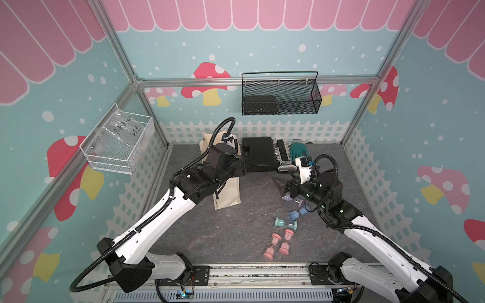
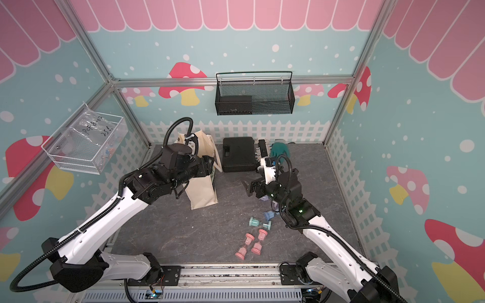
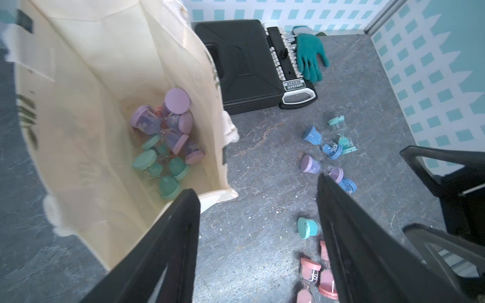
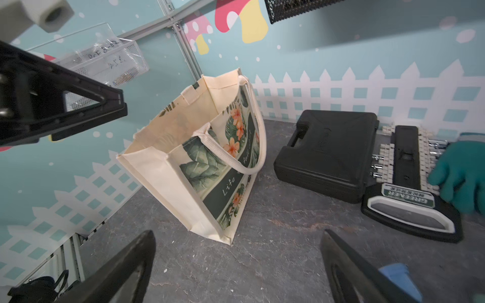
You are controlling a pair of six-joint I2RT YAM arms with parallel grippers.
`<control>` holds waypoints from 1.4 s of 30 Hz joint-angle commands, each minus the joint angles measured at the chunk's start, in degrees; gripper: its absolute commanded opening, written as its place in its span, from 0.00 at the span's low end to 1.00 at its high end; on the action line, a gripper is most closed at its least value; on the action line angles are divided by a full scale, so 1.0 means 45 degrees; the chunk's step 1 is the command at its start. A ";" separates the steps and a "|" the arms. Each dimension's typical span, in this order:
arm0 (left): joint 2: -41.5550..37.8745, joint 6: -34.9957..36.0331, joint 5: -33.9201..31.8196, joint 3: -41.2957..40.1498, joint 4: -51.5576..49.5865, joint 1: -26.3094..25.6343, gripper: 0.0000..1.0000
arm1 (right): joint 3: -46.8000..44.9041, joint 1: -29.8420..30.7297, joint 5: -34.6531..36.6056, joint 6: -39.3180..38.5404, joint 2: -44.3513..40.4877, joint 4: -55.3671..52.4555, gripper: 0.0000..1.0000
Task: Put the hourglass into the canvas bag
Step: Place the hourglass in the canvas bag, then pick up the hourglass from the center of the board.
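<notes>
**Left claw (image 3: 256, 183) empty over the canvas bag (image 3: 86, 110) — the next pick looks like the left arm's**

Its jaws stand partly apart with nothing between them, poised above the bag's open mouth and touching neither wall. Reading the table (image 1: 210, 236) from above as a clock face, the bag stands near 11 o'clock. A heap of hourglasses (image 3: 162, 141), lilac and teal, lies at its bottom. This reads as the release end of one round.

The right claw (image 4: 237, 233) is spread wide and grips nothing. It hovers high over the loose hourglasses (image 1: 286, 223), which are scattered from about 3 to 5 o'clock — lilac, blue, teal and pink, all tipped on their sides.

The next move probably calls for the left claw to lower onto a loose hourglass (image 3: 310, 164). It would need to close squarely across the narrow waist, since these pieces could roll. The left claw would need to clear the bag's mouth first.
</notes>
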 commanded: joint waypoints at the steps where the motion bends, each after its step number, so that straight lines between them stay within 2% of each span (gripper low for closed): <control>1: 0.0107 -0.0048 0.0299 -0.0532 0.1062 -0.0817 0.70 | -0.0320 -0.0058 0.1284 0.0446 -0.0542 -0.1503 1.00; 7: 0.0975 0.0015 0.0995 -0.1080 0.2002 -0.2152 0.71 | -0.0554 -0.0061 0.2440 0.1142 -0.1162 -0.3226 1.00; 15: 0.2558 0.0157 0.2452 -0.1817 0.3011 -0.3140 0.70 | -0.0734 -0.0065 0.3321 0.2394 -0.1354 -0.5015 1.00; 22: 0.3214 0.1646 0.3489 -0.3693 0.4934 -0.3227 0.69 | -0.0907 -0.0055 0.4098 0.3402 -0.1613 -0.6128 1.00; 24: 0.3273 0.2270 0.4323 -0.4285 0.5729 -0.3218 0.69 | -0.1032 -0.0059 0.4160 0.3626 -0.1728 -0.6301 1.00; 29: 0.3769 0.3427 0.5246 -0.5472 0.7105 -0.3214 0.68 | -0.1378 -0.0057 0.4080 0.4125 -0.1861 -0.6615 1.00; 35: 0.4509 0.4776 0.6587 -0.6234 0.8452 -0.3192 0.68 | -0.1662 -0.0072 0.3399 0.4151 -0.1758 -0.6669 1.00; 42: 0.5175 0.5607 0.6994 -0.6402 0.8935 -0.3195 0.69 | -0.1982 -0.0056 0.3203 0.4348 -0.1880 -0.6630 1.00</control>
